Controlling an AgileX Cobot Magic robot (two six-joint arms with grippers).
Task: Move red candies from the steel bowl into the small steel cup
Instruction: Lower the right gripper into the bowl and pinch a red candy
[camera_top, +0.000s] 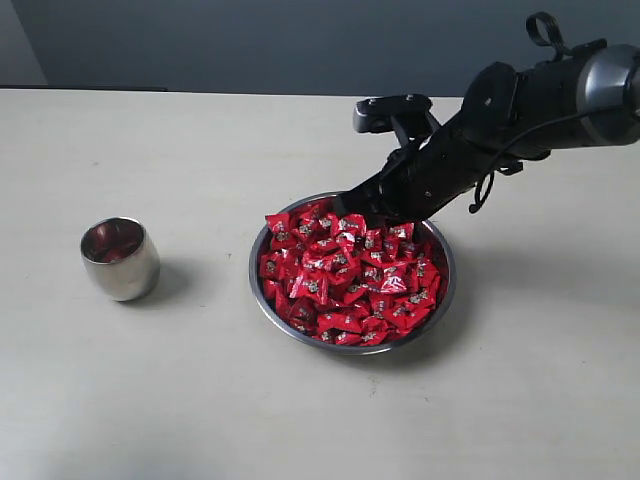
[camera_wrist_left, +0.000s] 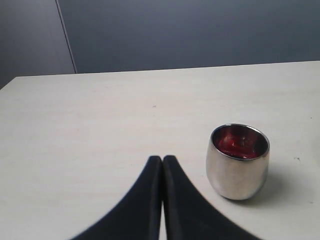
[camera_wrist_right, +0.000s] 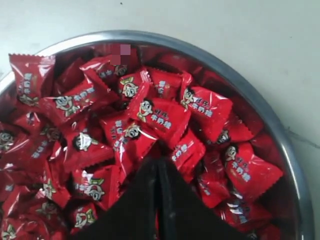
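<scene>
**Right arm digging in the bowl, pick-up step**

The table (camera_top: 150, 400) fills most of the exterior view. The right arm (camera_top: 530, 100) comes in from the upper right and angles down toward the middle. The steel bowl (camera_top: 266, 308) sits just right of centre, heaped with the red candies (camera_top: 350, 275). The small steel cup (camera_top: 120, 260) stands upright at the left of the frame, well apart from the bowl. Red shows inside the cup, but I can't say if that's candy or reflection.

The right gripper (camera_wrist_right: 157, 161) has its 2 fingers drawn together with the tips poked into the pile at the bowl's upper edge. I can't tell if a wrapper is actually pinched. The left gripper (camera_wrist_left: 162, 159) is fully closed, holds nothing, and hangs near the cup.

My read is this is the grab step. Next it needs to open its fingers and close them on 1 candy, then a clean lift, a carry across to the left and a drop over that narrow cup mouth.
</scene>
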